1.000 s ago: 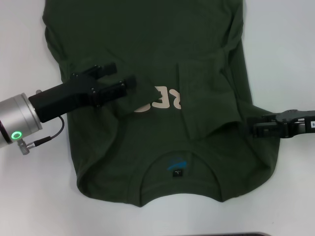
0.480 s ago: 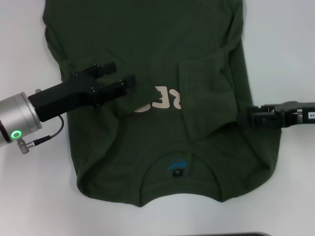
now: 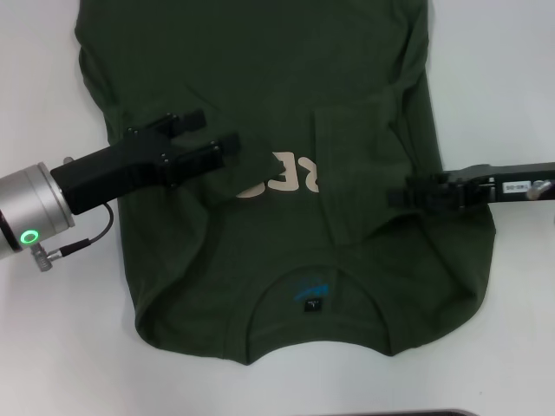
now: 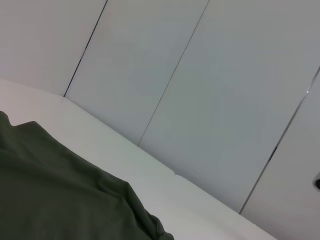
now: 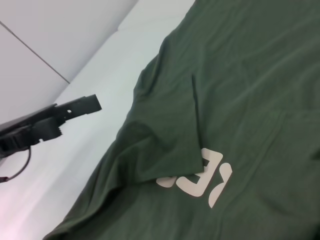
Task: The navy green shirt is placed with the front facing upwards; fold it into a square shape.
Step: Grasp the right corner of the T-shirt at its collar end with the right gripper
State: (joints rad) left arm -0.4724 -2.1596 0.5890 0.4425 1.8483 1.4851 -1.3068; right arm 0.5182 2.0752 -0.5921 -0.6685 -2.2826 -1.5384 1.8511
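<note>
The navy green shirt [image 3: 260,69] lies flat on the white table, its collar and small tag [image 3: 310,305] nearest me. Both sleeves are folded inward over the chest, and the left one hides part of the pale letters [image 3: 295,173]. My left gripper [image 3: 211,134] is open and well above the folded left sleeve. My right gripper [image 3: 416,192] reaches in over the shirt's right side, over the outer part of the folded right sleeve. The right wrist view shows the shirt [image 5: 250,75], its letters [image 5: 210,175] and the left gripper [image 5: 82,106] farther off. Cloth [image 4: 50,190] fills a corner of the left wrist view.
Bare white table [image 3: 503,78] flanks the shirt on both sides. Pale wall panels [image 4: 200,75] stand behind the table's far edge. A dark strip [image 3: 390,412] shows at the near edge of the head view.
My right gripper has moved left and slightly away from me, from the shirt's right edge to well over the cloth. The left arm and the shirt have stayed still.
</note>
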